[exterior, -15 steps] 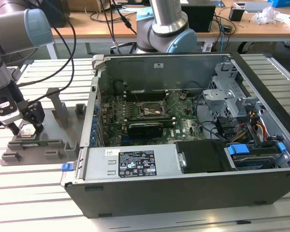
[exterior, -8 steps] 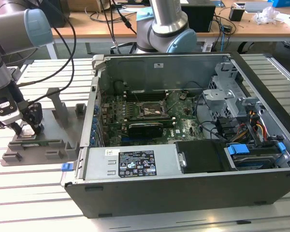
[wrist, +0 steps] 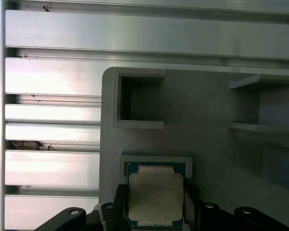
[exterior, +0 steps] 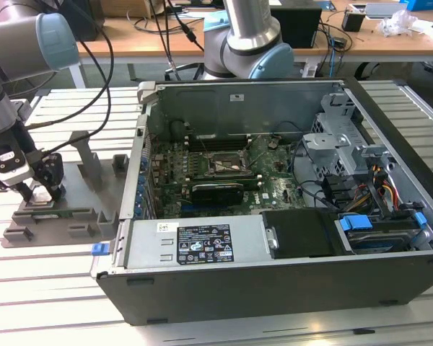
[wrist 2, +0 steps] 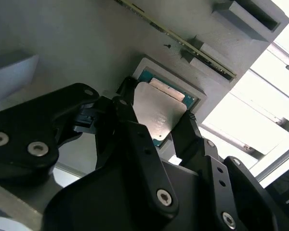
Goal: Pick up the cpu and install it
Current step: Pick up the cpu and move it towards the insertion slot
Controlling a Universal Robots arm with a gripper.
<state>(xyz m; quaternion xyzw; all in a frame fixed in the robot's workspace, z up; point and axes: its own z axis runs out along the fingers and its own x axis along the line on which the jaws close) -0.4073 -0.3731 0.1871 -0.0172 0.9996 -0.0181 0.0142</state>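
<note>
gripper clasping cpu, grey tray

Bright light, slats glaring, cpu shiny, fingers perhaps shadowed

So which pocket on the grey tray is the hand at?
The shallow framed pocket with the silver chip, which the hand grips by its sides. The other, deeper square pocket looks empty.
</note>
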